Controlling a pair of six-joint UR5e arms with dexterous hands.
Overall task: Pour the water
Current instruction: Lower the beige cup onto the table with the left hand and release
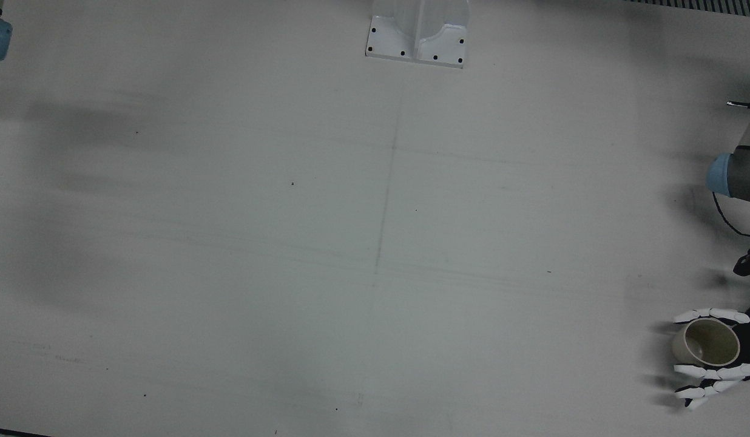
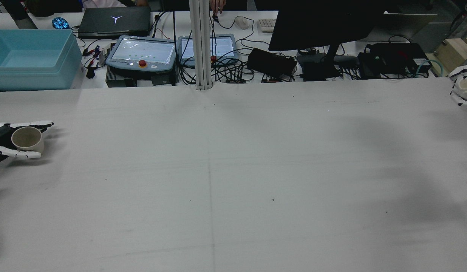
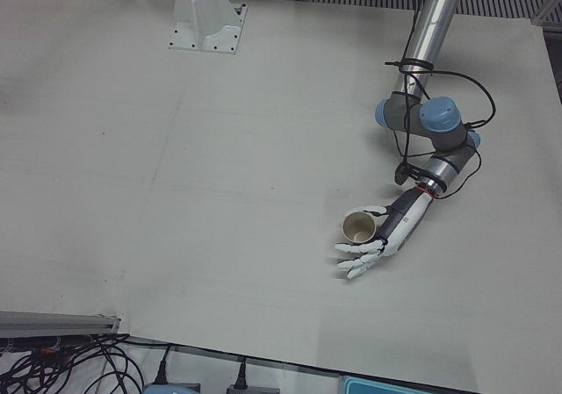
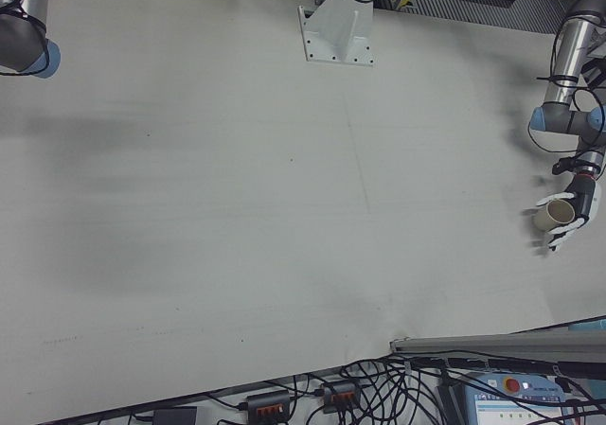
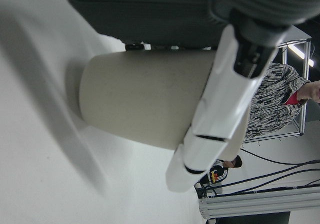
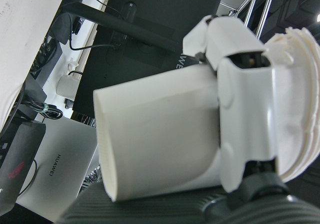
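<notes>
Two cups are in play, one for each hand, and they sit at opposite ends of the table (image 2: pixel 233 170). From behind the robot, the beige cup (image 2: pixel 27 139) stands at about nine o'clock, close to the table's left edge, upright with its mouth facing the ceiling and its long axis vertical. The left hand (image 2: pixel 18 139) brackets it, fingers (image 2: pixel 33 123) stretched along both sides; the hand's own camera shows one finger lying against the wall, but whether the grip is firm I cannot tell. No water shows inside from above, so it looks like the receiving cup.

Far off at about two o'clock, the right hand (image 2: pixel 463 86) is clenched around a white cup (image 6: pixel 160 134). Even allowing for that camera lying on its side, how far the cup leans, if at all, I can't judge.

Both look light and stiff, the white one thin-walled and probably easy to dent, so a wrap around mid-body suits better than a pinch at the rim. Smooth sides could slip once tilted. Any water inside would shift the weight quickly.
</notes>
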